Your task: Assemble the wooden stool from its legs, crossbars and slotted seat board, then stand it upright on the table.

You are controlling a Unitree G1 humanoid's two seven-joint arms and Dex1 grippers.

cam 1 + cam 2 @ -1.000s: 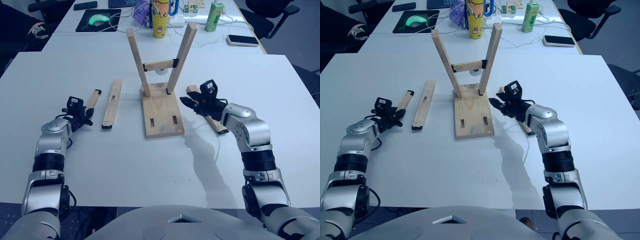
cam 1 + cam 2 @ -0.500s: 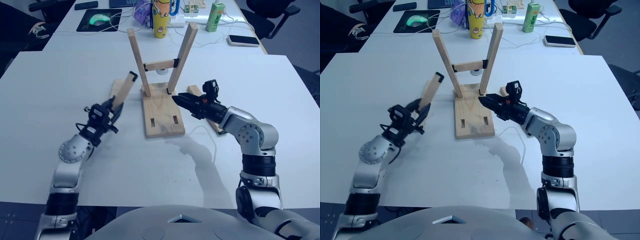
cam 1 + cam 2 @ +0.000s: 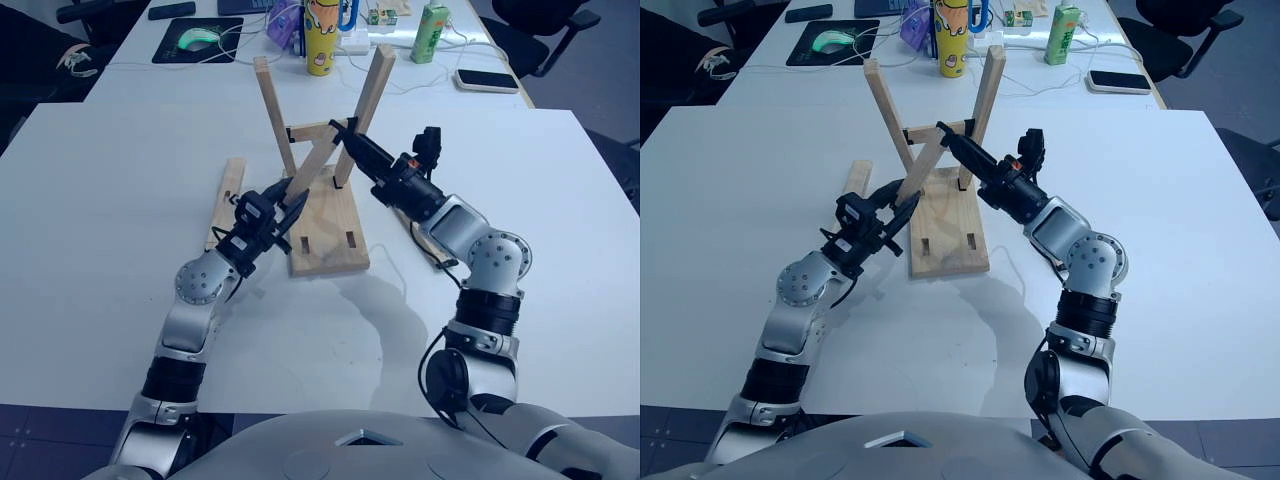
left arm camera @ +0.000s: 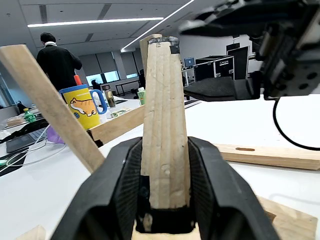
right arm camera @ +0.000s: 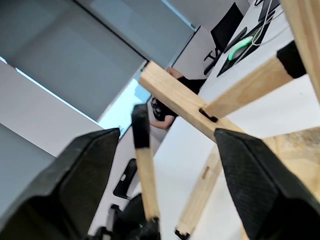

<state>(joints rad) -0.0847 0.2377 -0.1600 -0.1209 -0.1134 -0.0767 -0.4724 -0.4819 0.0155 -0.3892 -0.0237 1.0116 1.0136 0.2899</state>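
The slotted seat board (image 3: 327,232) lies flat on the white table. Two legs (image 3: 272,112) (image 3: 371,92) stand up from its far end, joined by a crossbar (image 3: 318,131). My left gripper (image 3: 272,213) is shut on a short wooden bar (image 4: 163,125) with a black end, tilted up toward the crossbar. My right gripper (image 3: 346,137) is open at the crossbar, its fingers (image 5: 92,175) spread on either side of the bar's black tip (image 5: 141,131). A loose leg (image 3: 226,195) lies left of the board. Another piece (image 3: 432,247) lies to the right, partly under my right arm.
A thin cable (image 3: 402,262) curls on the table by my right arm. On the far desk stand a yellow mug (image 3: 322,40) and a green carton (image 3: 430,30), with a phone (image 3: 485,80) and a mouse on a pad (image 3: 196,40).
My left gripper lifted the short bar off the table's left side and carried it to the standing legs. My right gripper rose from above the table to the crossbar.
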